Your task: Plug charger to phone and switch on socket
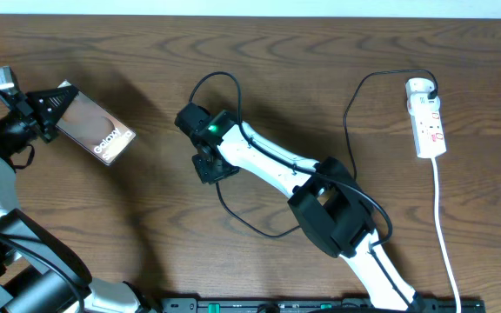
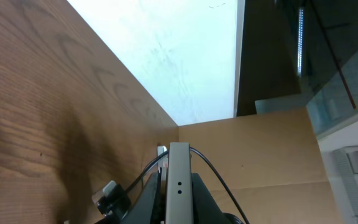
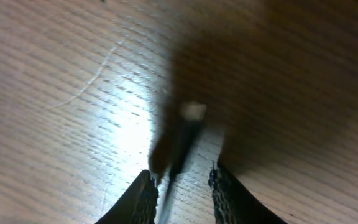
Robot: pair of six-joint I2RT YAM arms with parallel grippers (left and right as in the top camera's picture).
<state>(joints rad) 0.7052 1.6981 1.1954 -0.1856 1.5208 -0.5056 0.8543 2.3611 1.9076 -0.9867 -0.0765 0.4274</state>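
The dark bronze phone with white "Galaxy" lettering is at the far left, and my left gripper is shut on its left end. Seen from the left wrist, the phone stands edge-on between the jaws. The white socket lies at the right with the charger's white adapter plugged into its far end. The charger's black cable loops across the table to the middle. There my right gripper points down over the cable end. Its jaws stand narrowly open around it, with a gap at the right finger.
The socket's white cord runs toward the table's front edge at the right. My right arm lies diagonally across the middle. A black rail runs along the front edge. A slack cable loop lies behind the right gripper.
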